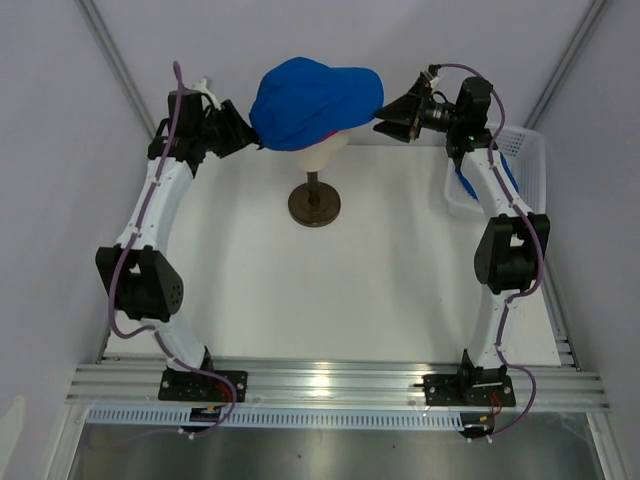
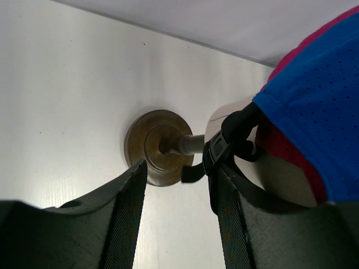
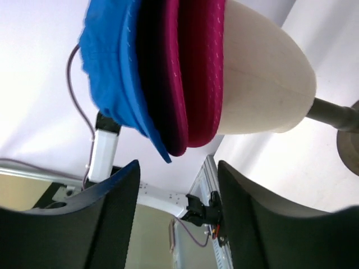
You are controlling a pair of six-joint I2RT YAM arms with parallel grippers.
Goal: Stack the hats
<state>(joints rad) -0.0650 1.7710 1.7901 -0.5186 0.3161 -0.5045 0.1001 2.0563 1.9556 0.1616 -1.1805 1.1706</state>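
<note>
Table [image 1: 300, 300]: white; we see both arms bolted at its near edge, along the bottom of the top view.
Stand [image 1: 314, 205]: dark round base at the centre of the frame, its post rising to the head.
Basket [image 1: 530, 160]: white mesh, at the right edge, partly behind the right arm.
Left gripper [image 1: 238, 135]: upper left, just beside the caps' back rim; jaws parted, and we see nothing between them.
Strap [image 2: 224, 148]: black, with a buckle, hanging right by one finger [image 2: 230, 224]; whether they touch we cannot tell.
Right gripper [image 1: 395, 115]: upper right, near the brim; jaws parted, holding nothing.
Head [image 3: 263, 78]: cream, top centre, wearing both caps.
Pink cap [image 3: 202, 73]: directly on the head.
Blue cap [image 1: 310, 100]: over the pink cap, hiding all but a sliver from above; brim toward the upper right.
</note>
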